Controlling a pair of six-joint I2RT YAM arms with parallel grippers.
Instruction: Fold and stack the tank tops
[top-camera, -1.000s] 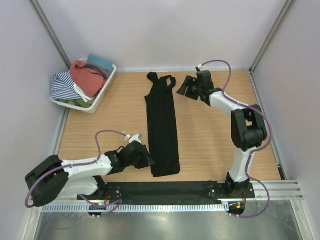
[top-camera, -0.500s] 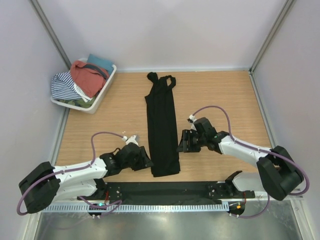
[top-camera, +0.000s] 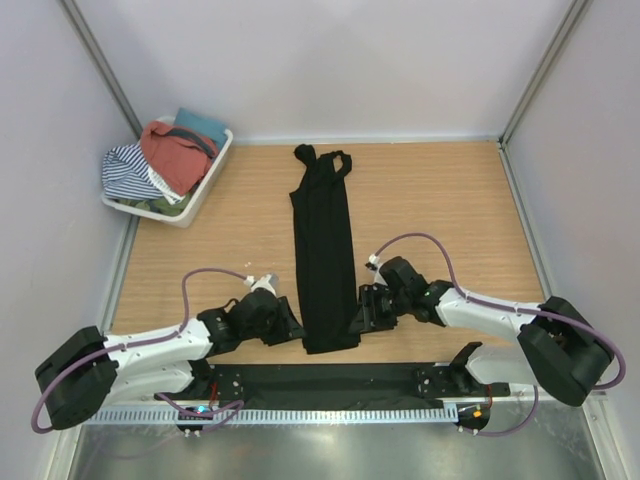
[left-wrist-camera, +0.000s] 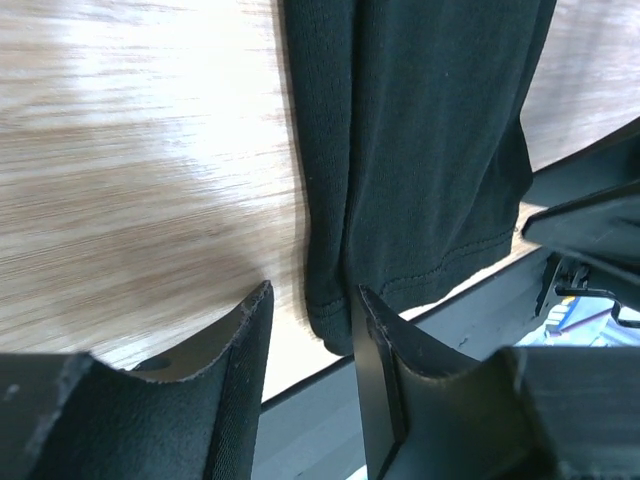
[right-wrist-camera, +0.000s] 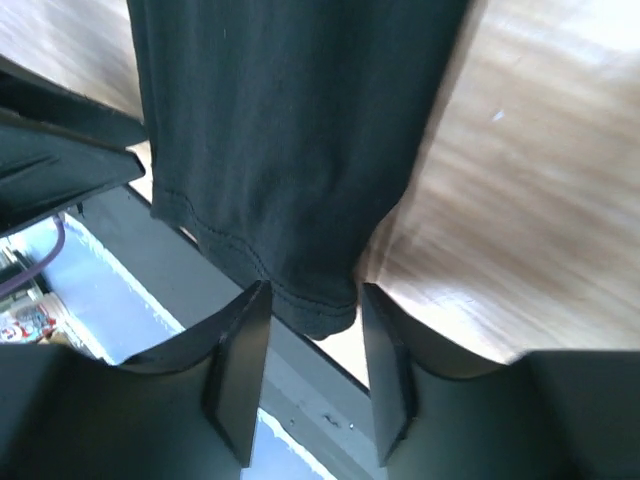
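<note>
Top view: black top (top-camera: 323, 250) lies 12 to 6, left gripper (top-camera: 294, 326) at its 7 o'clock corner, right gripper (top-camera: 358, 314) at 5; red top (top-camera: 175, 155) in basket (top-camera: 196, 205) at 10. Left wrist: fingers (left-wrist-camera: 240, 370) parted astride the hem corner. Right wrist: likewise parted astride the other corner.

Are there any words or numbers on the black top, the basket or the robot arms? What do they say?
No words or numbers can be read anywhere.
The black tank top is plain.
The white basket shows no label.
The left arm and right arm show no lettering.
The small coloured parts at the lower left of the right wrist view are too blurred to read.
</note>
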